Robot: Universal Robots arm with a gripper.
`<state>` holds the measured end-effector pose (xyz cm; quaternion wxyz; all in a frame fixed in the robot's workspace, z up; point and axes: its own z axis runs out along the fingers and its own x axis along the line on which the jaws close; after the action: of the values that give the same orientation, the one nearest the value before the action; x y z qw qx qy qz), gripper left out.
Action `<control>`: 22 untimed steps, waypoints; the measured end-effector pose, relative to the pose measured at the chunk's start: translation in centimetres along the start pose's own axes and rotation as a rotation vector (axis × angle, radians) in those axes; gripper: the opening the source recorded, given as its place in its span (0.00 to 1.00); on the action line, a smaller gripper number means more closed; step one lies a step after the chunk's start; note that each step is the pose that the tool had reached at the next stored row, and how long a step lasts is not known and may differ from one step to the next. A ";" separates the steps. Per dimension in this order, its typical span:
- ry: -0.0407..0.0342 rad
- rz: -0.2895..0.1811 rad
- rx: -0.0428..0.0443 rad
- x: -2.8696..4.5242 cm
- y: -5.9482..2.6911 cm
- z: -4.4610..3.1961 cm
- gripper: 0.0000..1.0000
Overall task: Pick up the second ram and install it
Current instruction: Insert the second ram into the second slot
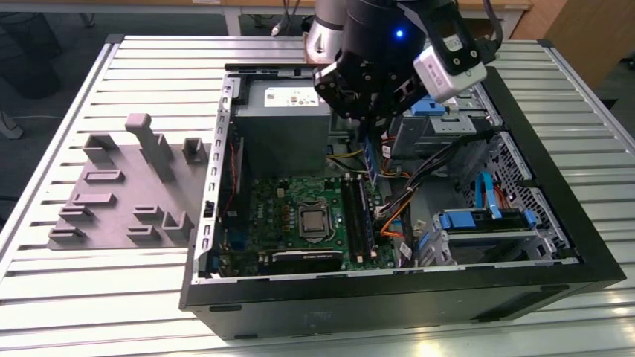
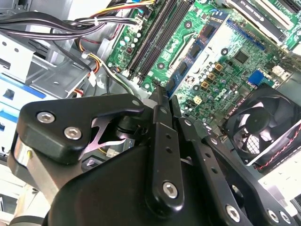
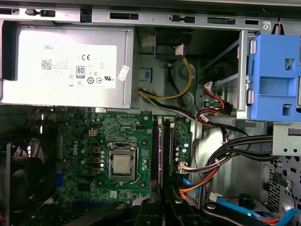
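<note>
The second ram (image 3: 160, 155) is a thin dark stick seen edge-on, and my gripper (image 3: 162, 203) is shut on it. It hangs over the long black memory slots (image 3: 154, 146) on the green motherboard, lined up along them. In the exterior view my gripper (image 1: 369, 137) hovers inside the open computer case, with the ram (image 1: 369, 158) pointing down at the slots (image 1: 355, 216). In the second wrist view the black fingers (image 2: 160, 127) press together, and the slots (image 2: 155, 37) lie beyond their tips. I cannot tell whether the ram touches a slot.
A grey fixture tray (image 1: 119, 193) lies on the slatted table at the exterior view's left. Around the slots are the power supply (image 3: 66, 66), the processor socket (image 3: 122, 165), a fan (image 2: 258, 127), cable bundles (image 3: 225, 146) and a blue drive bracket (image 3: 275, 80).
</note>
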<state>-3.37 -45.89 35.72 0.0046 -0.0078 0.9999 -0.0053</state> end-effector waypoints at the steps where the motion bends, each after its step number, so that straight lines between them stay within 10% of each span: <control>1: 0.0000 0.000 0.0000 0.00 0.00 0.02 0.14; 22: 0.0000 0.000 -0.0001 0.00 0.01 0.43 0.14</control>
<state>-3.37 -45.89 35.29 0.0046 -0.0078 0.9999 -0.0053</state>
